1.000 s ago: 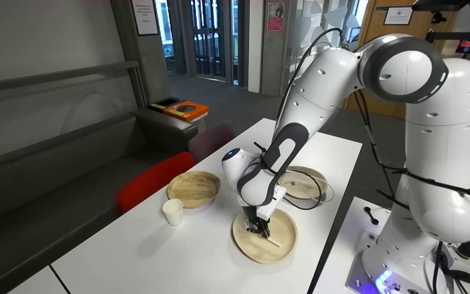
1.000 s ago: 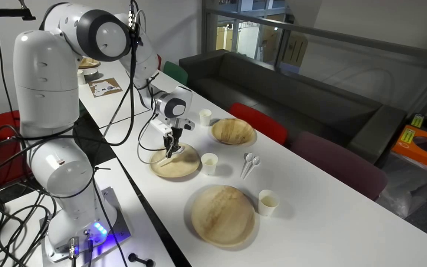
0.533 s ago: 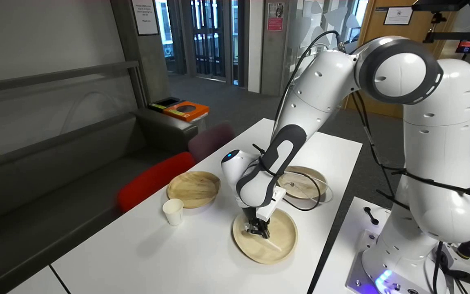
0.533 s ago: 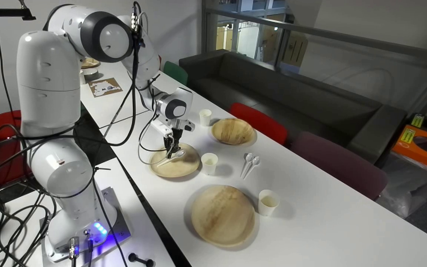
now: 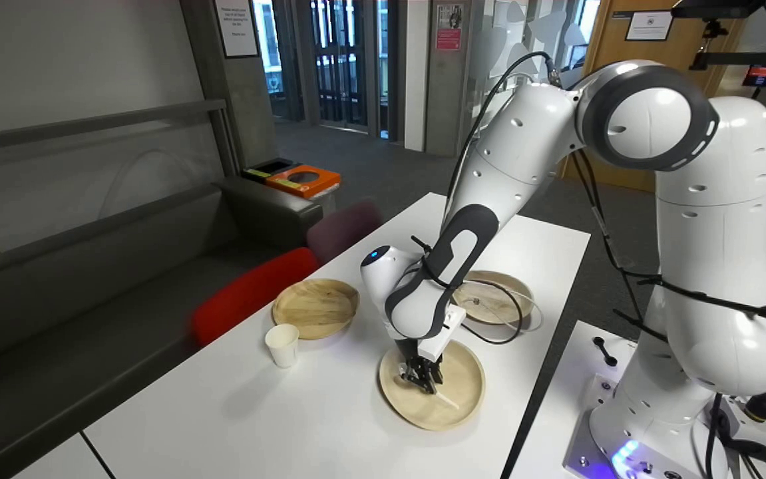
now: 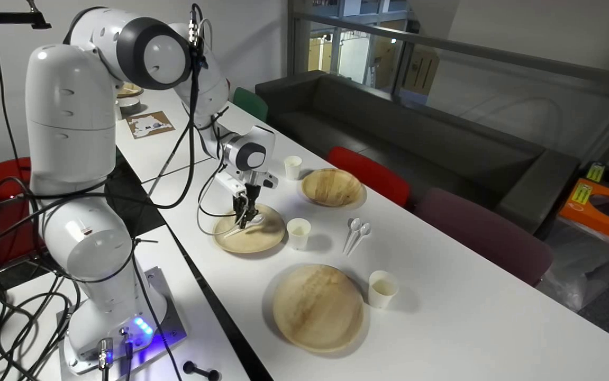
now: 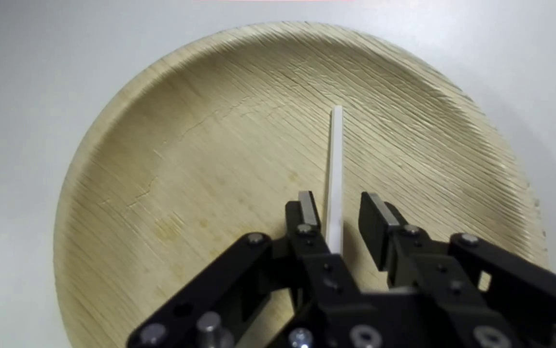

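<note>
- end effector (image 7: 343, 212): the fingers (image 7: 373, 227) are seen apart in the wrist view, pointed down over the plate (image 6: 267, 239). nothing is clamped between them.
- position of the white spoon (image 6: 257, 218): it appears to be laid flat on the plate, which is set on the worktop (image 6: 442, 307) near, but not at, the long edge facing the robot's base (image 6: 119, 317). the handle (image 7: 336, 154) is directed toward that edge; the head is turned toward the opposite long edge, as read in an exterior view.
- key relation (judged): the spoon is placed directly below the fingertips, with its long axis run through the gap, roughly at right angles to the direction in which the fingers close. the handle is not centred: it is found closer to the finger at the left of the wrist view, and a plain gap is left on the opposite side. whether the nearer finger is touched cannot be told. the head is hidden by the end effector in the wrist view.
- surroundings: a paper cup (image 6: 299, 234) is stood just beside the plate. a wooden dish (image 6: 332, 187) is placed near the opposite long edge; a spoon pair (image 6: 355, 224) is laid between it and a further dinner plate (image 6: 318, 308), by which a matching cup (image 6: 382, 290) is stood.
</note>
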You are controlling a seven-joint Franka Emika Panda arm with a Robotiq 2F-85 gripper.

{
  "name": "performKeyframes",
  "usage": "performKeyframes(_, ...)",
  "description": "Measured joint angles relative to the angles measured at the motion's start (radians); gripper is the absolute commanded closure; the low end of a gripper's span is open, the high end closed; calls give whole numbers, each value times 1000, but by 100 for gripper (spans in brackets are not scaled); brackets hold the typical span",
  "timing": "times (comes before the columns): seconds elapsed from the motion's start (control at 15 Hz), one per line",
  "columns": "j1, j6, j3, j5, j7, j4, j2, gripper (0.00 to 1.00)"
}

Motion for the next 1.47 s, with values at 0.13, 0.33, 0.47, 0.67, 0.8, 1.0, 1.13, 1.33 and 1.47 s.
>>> performKeyframes(0.13,0,0,-1,-1,0,0,2,76)
performKeyframes(0.33,0,0,-3,-2,0,1,5,91)
performKeyframes(0.47,0,0,-3,-2,0,1,6,100)
performKeyframes(0.67,0,0,-4,-3,0,3,7,100)
performKeyframes(0.8,0,0,-4,-3,0,5,8,73)
performKeyframes(1.0,0,0,-4,-4,0,8,9,61)
performKeyframes(1.13,0,0,-4,-4,0,9,9,59)
performKeyframes(1.33,0,0,-4,-4,0,14,10,87)
performKeyframes(1.47,0,-1,-4,-4,0,17,10,96)
